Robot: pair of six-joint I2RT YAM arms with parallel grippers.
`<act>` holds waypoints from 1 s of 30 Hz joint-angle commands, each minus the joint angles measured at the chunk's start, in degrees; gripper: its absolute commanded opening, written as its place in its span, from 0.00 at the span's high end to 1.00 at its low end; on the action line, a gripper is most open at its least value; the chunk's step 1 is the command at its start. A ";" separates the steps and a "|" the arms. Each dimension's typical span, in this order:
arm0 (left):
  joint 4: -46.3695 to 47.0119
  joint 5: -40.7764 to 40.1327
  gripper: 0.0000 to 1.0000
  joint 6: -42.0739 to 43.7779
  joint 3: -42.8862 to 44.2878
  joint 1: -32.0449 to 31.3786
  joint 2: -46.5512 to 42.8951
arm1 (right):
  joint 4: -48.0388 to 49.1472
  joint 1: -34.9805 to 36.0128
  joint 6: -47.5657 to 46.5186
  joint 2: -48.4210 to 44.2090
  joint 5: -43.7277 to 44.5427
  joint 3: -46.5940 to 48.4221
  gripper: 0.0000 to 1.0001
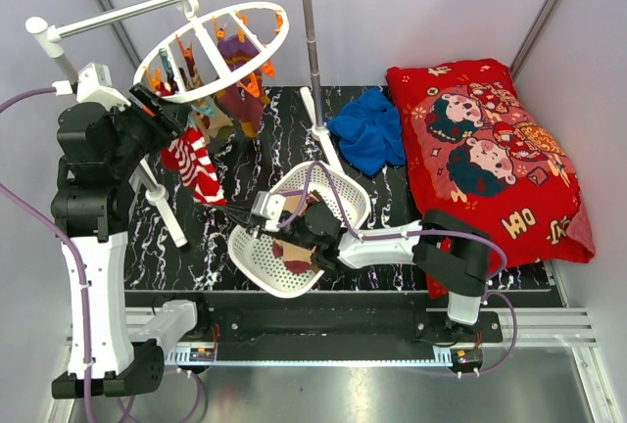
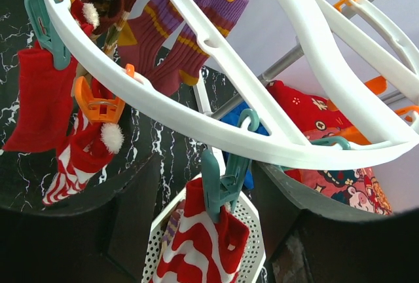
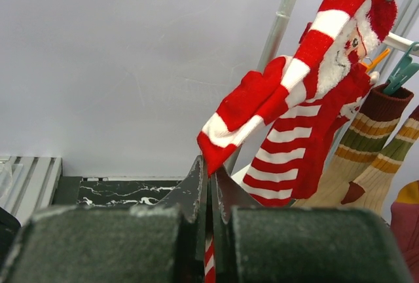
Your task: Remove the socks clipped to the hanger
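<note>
Striped sock (image 3: 288, 93) in outstretched right end effector (image 3: 209, 169)

- The white plastic round drying hanger (image 2: 196, 122) hangs by its hook from the grey metal rail (image 1: 118, 13) at the back left, above the black marbled table (image 1: 206, 257).
- Small patterned fabric socks (image 2: 154, 31) hang from clips around its rim.
- My left gripper (image 2: 216, 230) sits under that rim. A teal plastic clip (image 2: 216, 188) and its red-and-white striped fabric sock (image 2: 196, 244) are between my parted fingers.
- My right gripper (image 3: 211, 181) is lower, in front of the hanger, clamped on that sock's toe.
- The white perforated oval plastic basket (image 1: 253, 261) lies under my right arm, at centre front.
- The blue crumpled cloth (image 1: 370, 129) lies behind the basket, against the big red cartoon-print pillow (image 1: 490, 149) on the right.
</note>
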 commanded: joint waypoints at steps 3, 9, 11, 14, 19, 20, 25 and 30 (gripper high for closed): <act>0.84 -4.59 0.40 2.51 4.95 -1.34 1.95 | -0.10 1.30 -2.82 -2.16 0.94 1.65 1.00; -1.62 -7.06 0.44 4.71 8.39 -2.04 4.33 | -0.19 1.57 -4.23 -1.89 1.64 1.39 1.00; -2.50 -7.24 0.44 5.33 8.57 -2.04 4.86 | -0.45 1.65 -4.58 -1.80 1.82 1.48 1.00; -3.12 -7.50 0.44 5.94 8.04 -2.04 4.95 | -0.63 1.57 -4.93 -1.63 2.00 1.74 1.00; -3.03 -7.07 0.47 7.00 7.07 -1.95 4.51 | -0.46 1.66 -5.29 -0.84 2.43 1.65 1.00; -2.77 -6.36 0.45 7.35 6.90 -1.95 4.33 | -0.19 1.74 -5.20 -0.75 2.52 1.65 1.00; 0.39 -2.84 0.27 11.39 4.26 -1.96 1.44 | 0.86 1.74 -3.80 -0.57 3.23 1.48 1.00; -1.88 -3.54 0.26 11.06 5.74 -2.04 0.99 | 0.95 1.66 -2.21 -0.66 3.40 1.39 1.00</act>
